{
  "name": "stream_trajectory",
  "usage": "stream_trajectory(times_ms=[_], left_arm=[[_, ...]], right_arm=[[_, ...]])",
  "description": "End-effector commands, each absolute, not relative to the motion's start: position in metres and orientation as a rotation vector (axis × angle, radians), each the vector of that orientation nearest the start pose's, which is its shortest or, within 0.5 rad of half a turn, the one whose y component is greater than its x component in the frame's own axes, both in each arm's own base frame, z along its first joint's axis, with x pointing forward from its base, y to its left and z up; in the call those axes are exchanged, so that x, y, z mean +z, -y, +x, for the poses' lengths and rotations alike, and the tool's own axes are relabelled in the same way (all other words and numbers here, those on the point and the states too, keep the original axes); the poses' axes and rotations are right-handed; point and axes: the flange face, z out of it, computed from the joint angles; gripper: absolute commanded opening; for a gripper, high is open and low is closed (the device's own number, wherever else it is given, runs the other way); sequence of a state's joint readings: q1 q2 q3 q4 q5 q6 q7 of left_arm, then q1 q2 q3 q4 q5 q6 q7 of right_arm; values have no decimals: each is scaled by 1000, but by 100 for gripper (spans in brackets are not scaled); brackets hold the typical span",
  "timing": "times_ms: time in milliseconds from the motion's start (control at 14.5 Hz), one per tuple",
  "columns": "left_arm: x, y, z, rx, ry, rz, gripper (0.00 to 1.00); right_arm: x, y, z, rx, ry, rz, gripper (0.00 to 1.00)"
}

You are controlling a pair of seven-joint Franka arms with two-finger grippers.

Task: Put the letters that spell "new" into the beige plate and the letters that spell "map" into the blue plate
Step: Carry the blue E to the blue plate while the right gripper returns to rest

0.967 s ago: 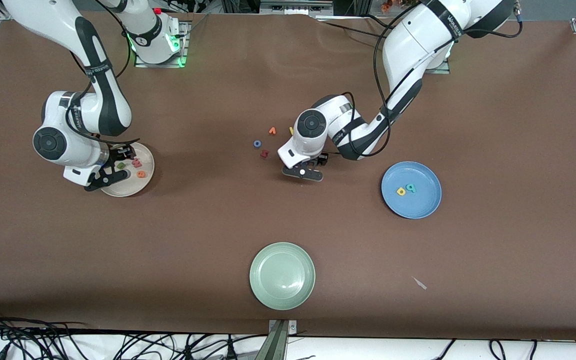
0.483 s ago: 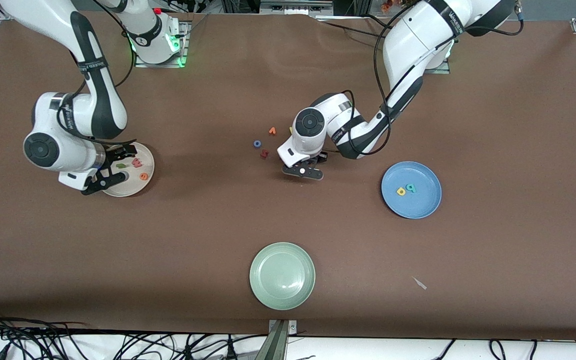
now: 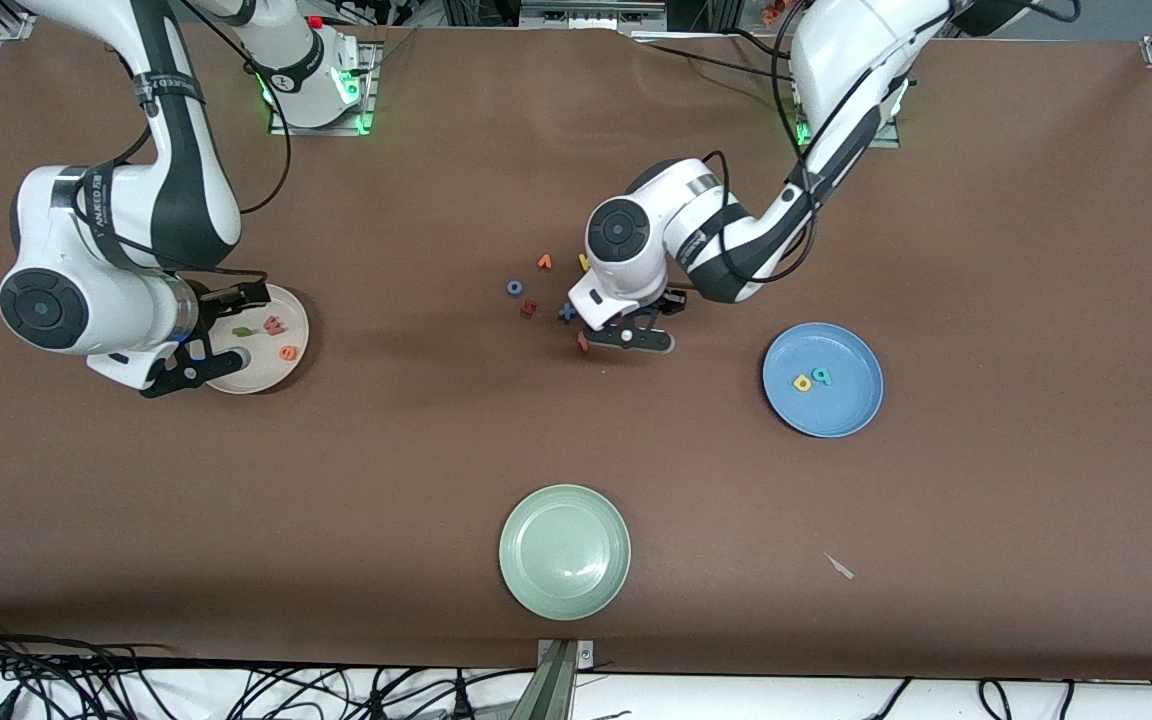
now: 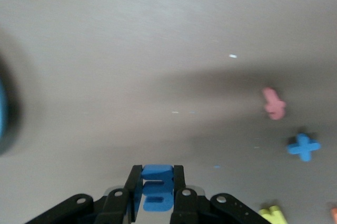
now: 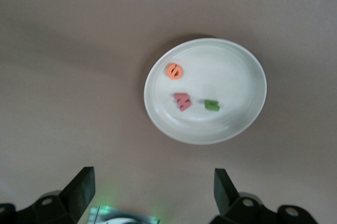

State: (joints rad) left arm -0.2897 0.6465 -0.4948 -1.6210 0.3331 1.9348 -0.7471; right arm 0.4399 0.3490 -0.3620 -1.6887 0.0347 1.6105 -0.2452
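Observation:
The beige plate [image 3: 261, 375] [image 5: 234, 71] holds the green "n" [image 3: 243, 331] [image 5: 211, 105], the pinkish-red "w" [image 3: 273, 325] [image 5: 182, 101] and the orange "e" [image 3: 287, 352] [image 5: 174, 70]. My right gripper [image 3: 206, 338] [image 5: 152, 187] hangs open and empty above that plate's edge toward the right arm's end. My left gripper [image 3: 626, 338] [image 4: 157, 182] is shut on the blue "m" [image 4: 157, 188], raised over the table's middle beside the loose letters. The blue plate [image 3: 846, 410] holds the yellow "a" [image 3: 802, 382] and the teal "p" [image 3: 821, 376].
Loose letters lie mid-table: a blue "o" [image 3: 514, 288], an orange "v" [image 3: 544, 262], a red "f" [image 3: 528, 308], a yellow "k" [image 3: 583, 262], a blue cross [image 3: 567, 313] [image 4: 304, 147] and a pinkish piece [image 3: 582, 343] [image 4: 274, 104]. A pale green plate [image 3: 564, 560] sits nearest the front camera.
The left gripper closed on the blue "m" and lifted it a little toward the blue plate, uncovering the blue cross and pinkish piece. The right gripper opened wide and drew up off the beige plate.

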Motion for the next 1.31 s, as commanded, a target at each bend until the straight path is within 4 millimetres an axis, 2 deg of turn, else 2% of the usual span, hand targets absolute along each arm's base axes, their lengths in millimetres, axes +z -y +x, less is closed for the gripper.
stream_trajectory(times_ms=[0, 207, 276, 414, 552, 759, 967, 1174, 1243], left_arm=[[282, 369, 540, 266, -332, -2931, 6], [287, 321, 564, 335, -489, -2911, 6], [290, 306, 572, 348, -522, -2907, 6], [291, 271, 589, 369, -586, -2912, 8], [278, 249, 594, 408, -579, -2906, 7], [273, 211, 606, 429, -524, -2918, 10], [264, 174, 621, 424, -551, -2946, 10], [253, 162, 634, 315, -601, -2917, 14], [250, 158, 640, 252, -631, -2880, 19]], right_arm=[[424, -77, 605, 693, 372, -3110, 100], [458, -95, 598, 662, 390, -3121, 100], [471, -107, 593, 629, 432, -3115, 100], [495, -108, 584, 568, 484, -3117, 100], [519, -110, 573, 508, 515, -3139, 100], [554, -73, 562, 376, 431, -3146, 100], [572, -44, 557, 331, 354, -3145, 100], [586, -42, 551, 282, 357, -3150, 100], [586, -40, 552, 277, 347, -3151, 100]])
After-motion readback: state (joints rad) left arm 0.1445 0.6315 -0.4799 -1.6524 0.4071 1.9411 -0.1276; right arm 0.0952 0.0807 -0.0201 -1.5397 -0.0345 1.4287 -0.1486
